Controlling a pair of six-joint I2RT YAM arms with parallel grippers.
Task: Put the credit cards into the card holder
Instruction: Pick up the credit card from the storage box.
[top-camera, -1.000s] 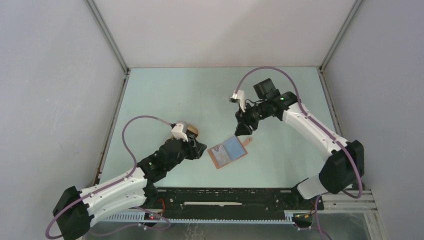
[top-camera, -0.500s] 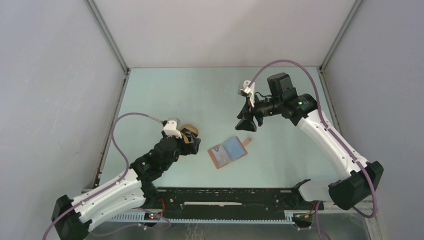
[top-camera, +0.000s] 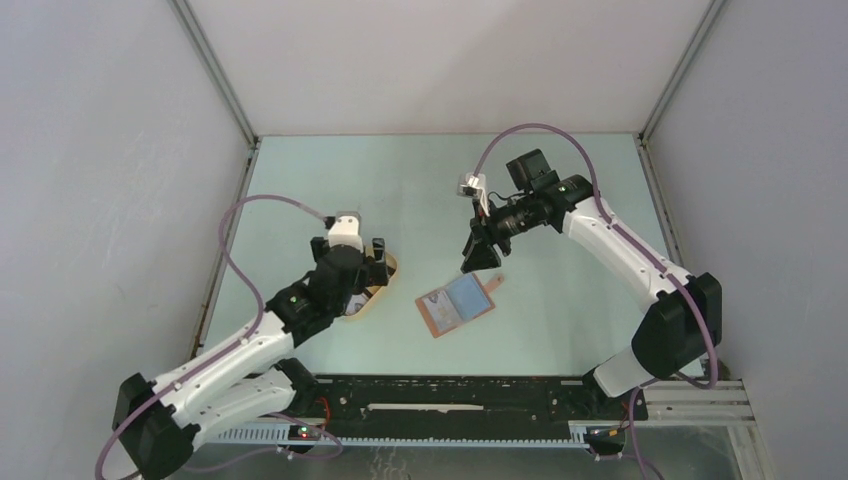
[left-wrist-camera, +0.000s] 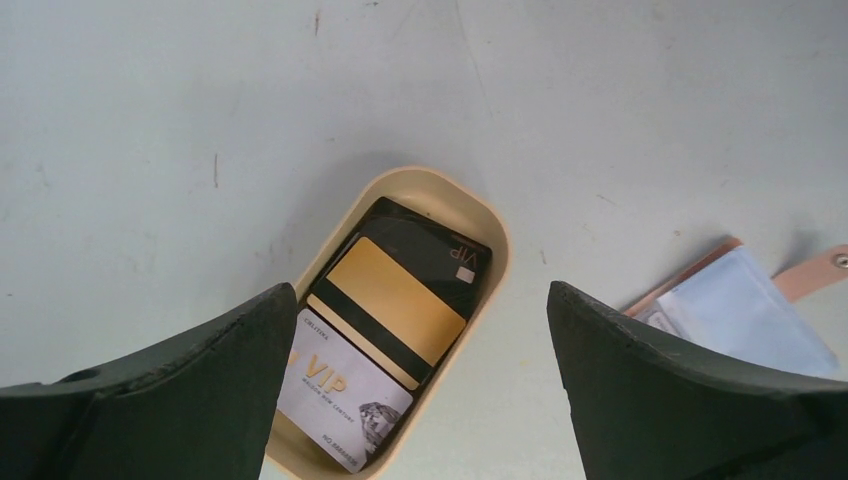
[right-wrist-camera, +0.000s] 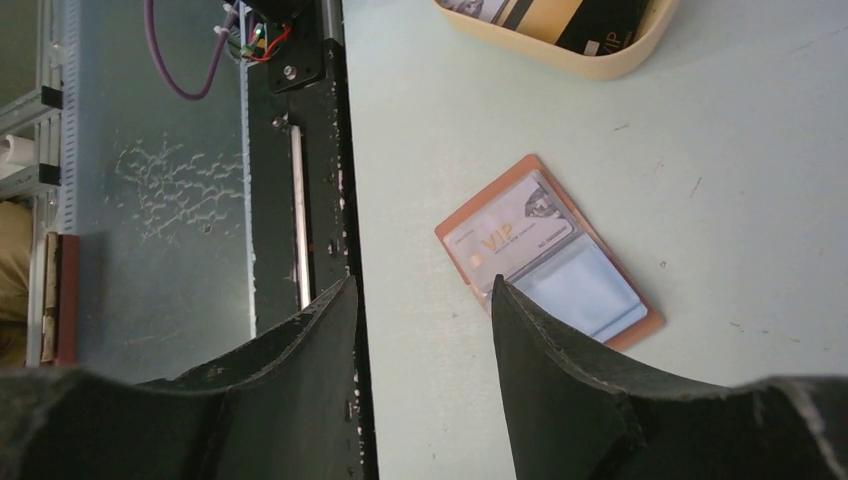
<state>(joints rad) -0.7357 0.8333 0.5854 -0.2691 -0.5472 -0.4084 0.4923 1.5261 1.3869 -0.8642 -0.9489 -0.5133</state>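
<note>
L claw (left-wrist-camera: 420, 292) wider — over tray (left-wrist-camera: 499, 243)

The right wrist view's top edge cuts off the tray (right-wrist-camera: 590, 68) — credit cards (right-wrist-camera: 560, 15) barely showing.

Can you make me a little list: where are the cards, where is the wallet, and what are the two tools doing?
Cards waiting: gold card, black card and white card, overlapping in the tan tray
Card holder: lying open on the table, beside the tray, not touching it
Already in: one slotted card in the holder
Left tool: open, empty, above the tray
Right tool: open, empty, near the card holder
</note>
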